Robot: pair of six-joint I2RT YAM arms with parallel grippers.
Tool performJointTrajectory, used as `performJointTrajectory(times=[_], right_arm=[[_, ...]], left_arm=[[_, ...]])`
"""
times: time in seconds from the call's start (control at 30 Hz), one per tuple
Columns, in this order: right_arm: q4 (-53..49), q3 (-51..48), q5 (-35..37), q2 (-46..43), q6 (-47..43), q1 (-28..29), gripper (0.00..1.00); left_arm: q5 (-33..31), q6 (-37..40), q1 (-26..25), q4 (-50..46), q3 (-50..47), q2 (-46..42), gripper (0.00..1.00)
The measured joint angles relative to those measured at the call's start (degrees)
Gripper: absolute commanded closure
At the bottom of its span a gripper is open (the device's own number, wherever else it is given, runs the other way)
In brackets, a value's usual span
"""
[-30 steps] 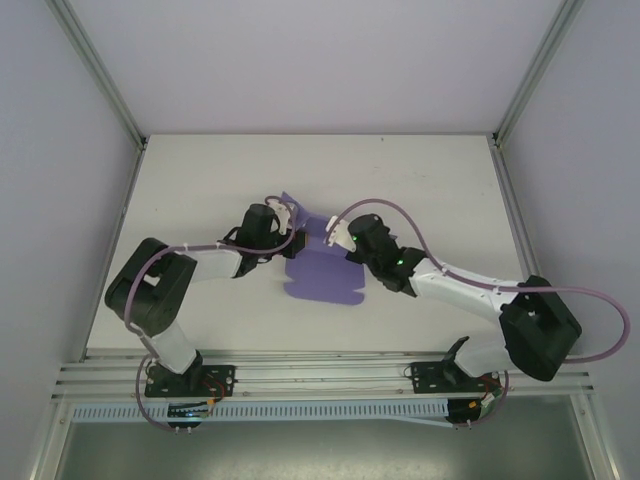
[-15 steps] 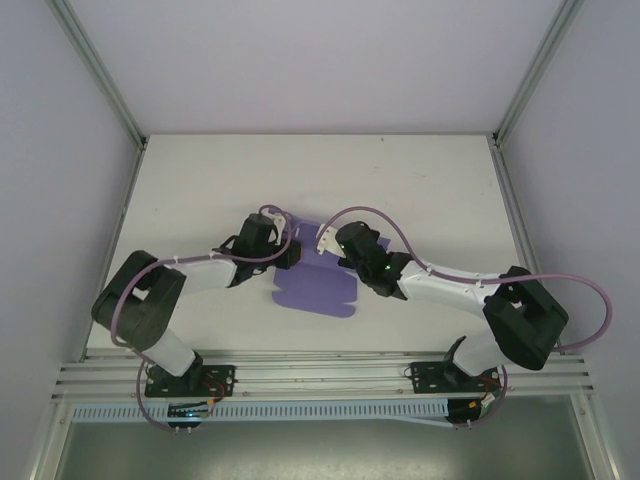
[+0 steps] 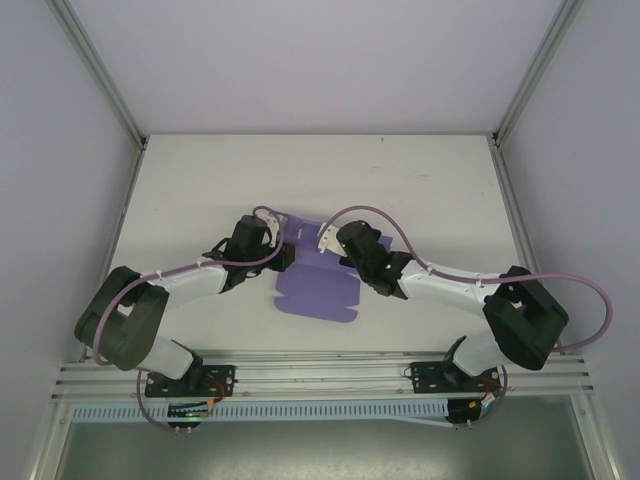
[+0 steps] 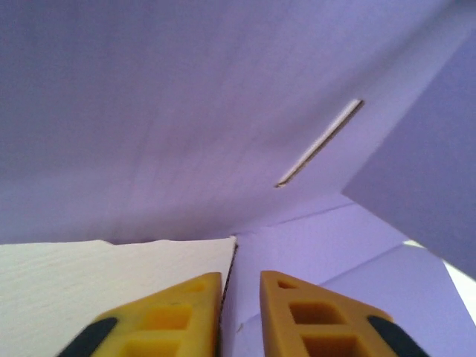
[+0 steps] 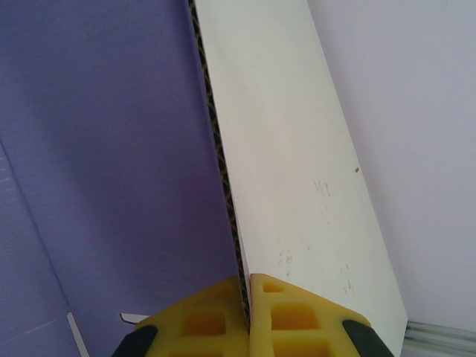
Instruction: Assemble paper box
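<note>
The right hand [image 5: 248, 321] is clamped tight on the edge of an upright flap, with the purple face on one side of its fingers [image 5: 297, 321] and the white back on the other. The left hand [image 4: 239, 316] stands narrow, and another flap's cut edge runs into the slim gap between its pads. That gap looks wider than the board, so I judge the hand to be loose around the flap, not pinching it.

Both flaps belong to the paper box [image 3: 318, 292], a part-folded sheet on the bench [image 3: 430, 180] just ahead of the arm bases. It lies between the two hands, base panel flat and flaps lifted at its far end. A thin slot [image 4: 320, 141] is cut in the panel facing the left wrist.

The cut edge shows fluting. The board is probably very light, stiff across a panel, willing to bend only at its creases, and easy to kink under a hard pinch. It will likely slide on the smooth bench, so one hand should pin it while the other folds. The best hold is a flap's free edge, near mid-length.

There is generous room toward the far end and both sides of the bench. The tight spots are between the hands, which sit close together over the sheet, and by the rail [image 3: 320, 370] at the bases.
</note>
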Motion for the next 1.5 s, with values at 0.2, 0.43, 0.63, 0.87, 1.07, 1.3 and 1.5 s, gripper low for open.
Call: performJointTrajectory(times=[0.2, 0.43, 0.63, 0.87, 1.07, 1.3, 1.5], right_arm=[[0.02, 0.00, 0.20, 0.96, 0.11, 0.07, 1.00], [-0.04, 0.09, 1.86, 2.67, 0.74, 1.36, 1.00], [0.83, -0.28, 5.46, 3.13, 1.40, 2.34, 1.00], [2.86, -1.99, 9.75, 3.13, 2.64, 4.09, 1.00], [4.59, -2.43, 11.19, 3.61, 2.91, 4.57, 1.00], [5.05, -3.91, 11.85, 3.63, 3.06, 4.57, 1.00], [6.27, -5.05, 13.11, 3.63, 3.08, 4.55, 1.00]], left_arm=[[3.10, -0.81, 0.07, 1.55, 0.00, 0.96, 0.80], [5.73, -1.60, -0.20, 4.35, 2.08, 9.53, 0.82], [7.15, -1.27, -0.50, 6.12, 3.80, 11.85, 0.70], [11.56, -3.17, -0.59, 10.95, 3.63, 13.68, 0.60], [13.55, -3.80, -0.59, 12.17, 3.58, 14.71, 0.58], [14.99, -3.76, -0.63, 16.06, 4.24, 18.73, 0.58], [15.02, -3.76, -0.74, 16.55, 5.11, 19.85, 0.58]])
